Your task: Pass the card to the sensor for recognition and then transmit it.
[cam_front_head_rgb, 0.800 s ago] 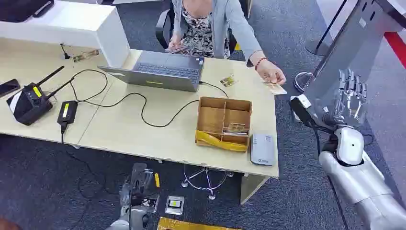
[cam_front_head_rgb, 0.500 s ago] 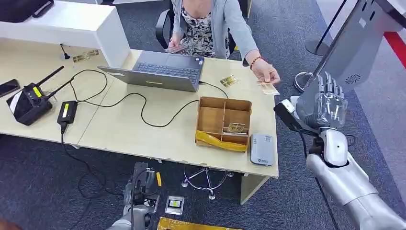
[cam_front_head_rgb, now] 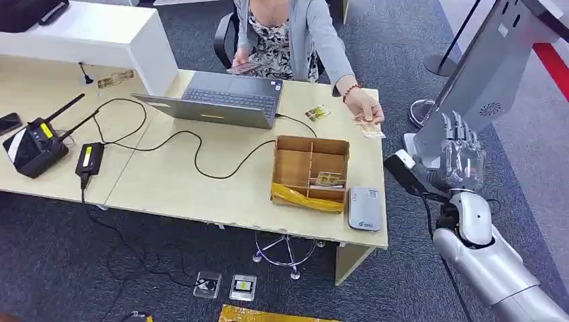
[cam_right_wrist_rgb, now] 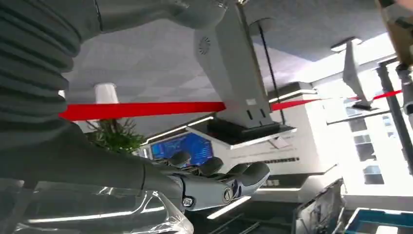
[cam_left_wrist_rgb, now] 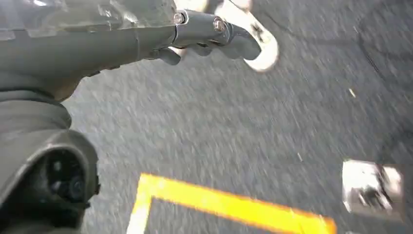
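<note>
Holding one card (cam_front_head_rgb: 371, 129), a person's hand (cam_front_head_rgb: 363, 107) faces one robot hand (cam_front_head_rgb: 463, 155).

1 laptop (cam_front_head_rgb: 221, 100) — 1 wooden box (cam_front_head_rgb: 311, 173) — 1 grey reader (cam_front_head_rgb: 365, 208) — 1 person (cam_front_head_rgb: 288, 33).

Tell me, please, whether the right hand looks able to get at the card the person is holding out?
Probably yes. The right hand is raised beside the desk's end, fingers apart and holding nothing, and the card in the person's hand sits near that corner with open space between them. It would need to move closer.
</note>
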`<action>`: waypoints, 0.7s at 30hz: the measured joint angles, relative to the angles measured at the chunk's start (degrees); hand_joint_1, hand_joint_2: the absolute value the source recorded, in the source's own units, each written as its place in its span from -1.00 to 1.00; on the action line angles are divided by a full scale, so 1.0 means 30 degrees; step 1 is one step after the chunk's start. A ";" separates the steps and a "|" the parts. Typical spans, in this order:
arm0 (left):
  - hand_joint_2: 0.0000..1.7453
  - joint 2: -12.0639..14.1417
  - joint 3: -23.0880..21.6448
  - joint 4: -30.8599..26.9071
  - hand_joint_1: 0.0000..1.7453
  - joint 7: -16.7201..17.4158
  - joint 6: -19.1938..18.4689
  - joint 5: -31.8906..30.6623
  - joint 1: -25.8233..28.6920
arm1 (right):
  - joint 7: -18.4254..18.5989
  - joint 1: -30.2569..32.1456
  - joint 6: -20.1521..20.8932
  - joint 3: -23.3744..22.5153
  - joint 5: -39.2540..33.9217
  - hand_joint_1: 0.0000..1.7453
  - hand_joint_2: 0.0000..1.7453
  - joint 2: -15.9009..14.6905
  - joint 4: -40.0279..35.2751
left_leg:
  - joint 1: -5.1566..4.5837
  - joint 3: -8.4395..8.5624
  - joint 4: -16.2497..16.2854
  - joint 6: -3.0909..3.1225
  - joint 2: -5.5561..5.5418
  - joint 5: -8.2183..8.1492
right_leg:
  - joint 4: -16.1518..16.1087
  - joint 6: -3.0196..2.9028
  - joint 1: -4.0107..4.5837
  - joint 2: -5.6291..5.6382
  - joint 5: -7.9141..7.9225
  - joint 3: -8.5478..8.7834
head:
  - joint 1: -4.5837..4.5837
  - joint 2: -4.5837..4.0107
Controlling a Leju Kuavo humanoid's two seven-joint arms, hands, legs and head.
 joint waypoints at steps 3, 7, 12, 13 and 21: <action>-1.00 0.0503 0.0000 -0.0088 -1.00 0.0502 -0.0160 0.0671 0.0586 | -0.1859 -0.0153 -0.0023 0.0109 -0.0823 -1.00 1.00 0.0263 0.0037 | 0.0001 0.0005 0.0001 0.0000 -0.0001 0.0000 | 0.0001 -0.0001 0.0001 -0.0001 -0.0001 -0.0003 | 0.0022 0.0000; -1.00 0.0793 0.0000 -0.0204 -1.00 0.1055 -0.0124 0.1020 0.1234 | -0.3574 -0.0850 -0.0641 0.0495 -0.1922 -1.00 1.00 0.1245 0.0619 | 0.0011 -0.0009 0.0002 -0.0002 -0.0039 0.0013 | 0.0003 -0.0006 0.0015 -0.0053 -0.0006 -0.0013 | 0.0015 0.0000; -1.00 0.0874 0.0000 -0.0204 -1.00 0.1245 0.0182 0.1187 0.1345 | -0.4582 -0.1440 -0.1232 0.0962 -0.2979 -1.00 1.00 0.2536 0.1378 | 0.0019 -0.0020 0.0000 -0.0007 -0.0077 0.0024 | 0.0006 -0.0008 0.0020 -0.0081 -0.0007 -0.0004 | 0.0007 0.0000; -1.00 0.0888 0.0000 -0.0204 -1.00 0.1252 0.0276 0.1187 0.1359 | -0.4690 -0.1569 -0.1261 0.1056 -0.3138 -1.00 1.00 0.2739 0.1537 | 0.0019 -0.0021 0.0000 -0.0007 -0.0077 0.0025 | 0.0007 -0.0008 0.0020 -0.0080 -0.0007 -0.0003 | 0.0007 0.0000; -1.00 0.1012 0.0000 -0.0204 -1.00 0.1245 0.0452 0.0794 0.1401 | -0.5330 -0.2682 -0.1374 0.2094 -0.3410 -1.00 1.00 0.4639 0.3359 | 0.0020 -0.0019 0.0001 -0.0011 -0.0076 0.0030 | 0.0008 -0.0008 0.0020 -0.0077 -0.0007 -0.0004 | 0.0007 0.0000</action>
